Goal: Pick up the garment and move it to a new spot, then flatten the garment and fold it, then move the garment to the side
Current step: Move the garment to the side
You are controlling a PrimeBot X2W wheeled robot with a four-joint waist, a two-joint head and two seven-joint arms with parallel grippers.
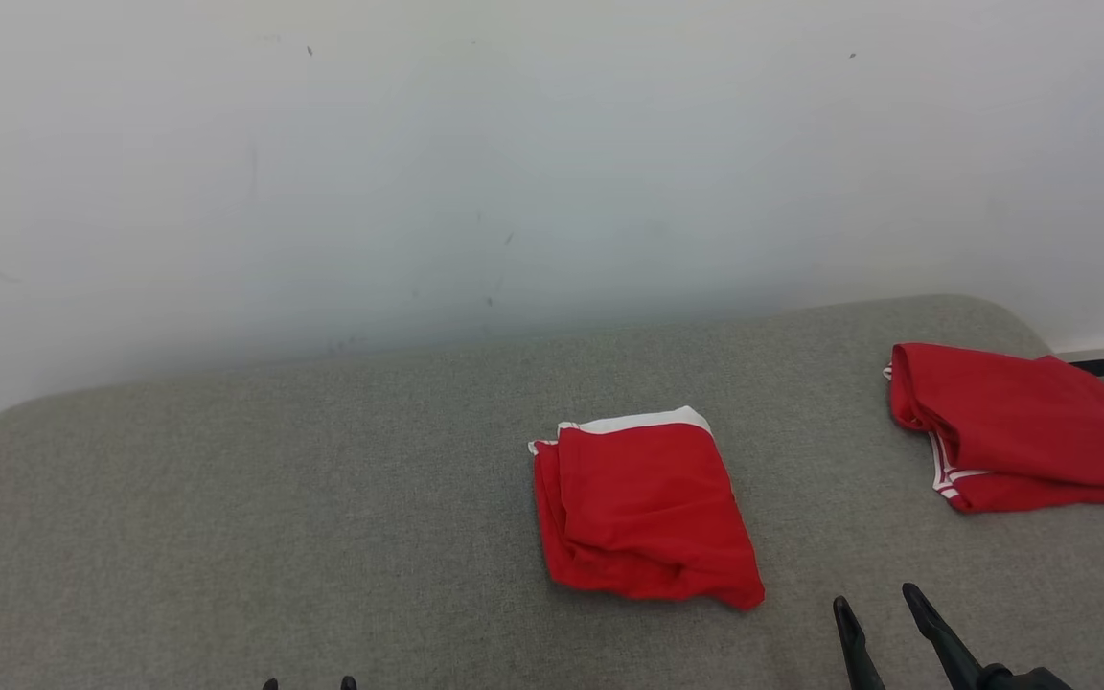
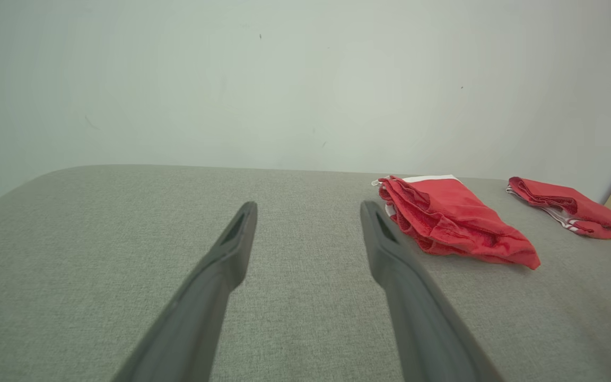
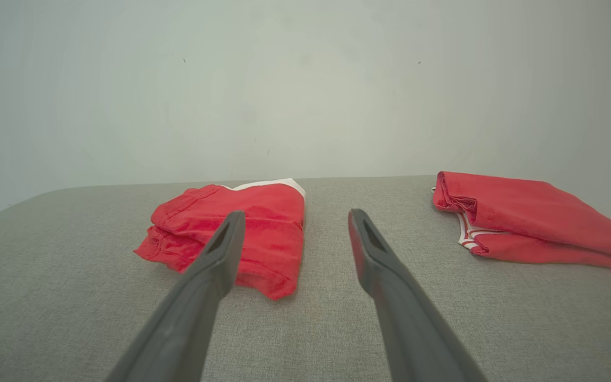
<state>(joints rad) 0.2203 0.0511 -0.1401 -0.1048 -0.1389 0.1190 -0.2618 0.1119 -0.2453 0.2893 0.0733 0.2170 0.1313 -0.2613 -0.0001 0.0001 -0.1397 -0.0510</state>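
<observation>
My right gripper (image 1: 874, 596) sits at the lower right of the head view with its two dark fingers spread wide and nothing between them. My left gripper (image 1: 309, 682) barely shows its tips over the bottom edge at lower left, likewise spread and empty, and neither touches any cloth on the grey woven fabric surface (image 1: 226, 498). The trouble I expect is in the grab. The red cloth garment (image 1: 643, 508) is a loose stack of layers, so if I pinch only the top ply at the near corner, the bundle will likely peel open as I lift and the fold goes with it. Coming in too steep could also dig the fingertips into the soft surface and drag the pile instead of getting under it. My third worry is the second red garment with white stripes (image 1: 1022, 431) at the right edge of the frame, well apart from mine; carrying my piece that way could land it on top of that one. The garment itself lies at the centre of the head view, up and left of the right gripper. It is a roughly square folded packet, bright red, with a white band along its far edge, rumpled plies down its left side and its near right corner jutting to a point.
</observation>
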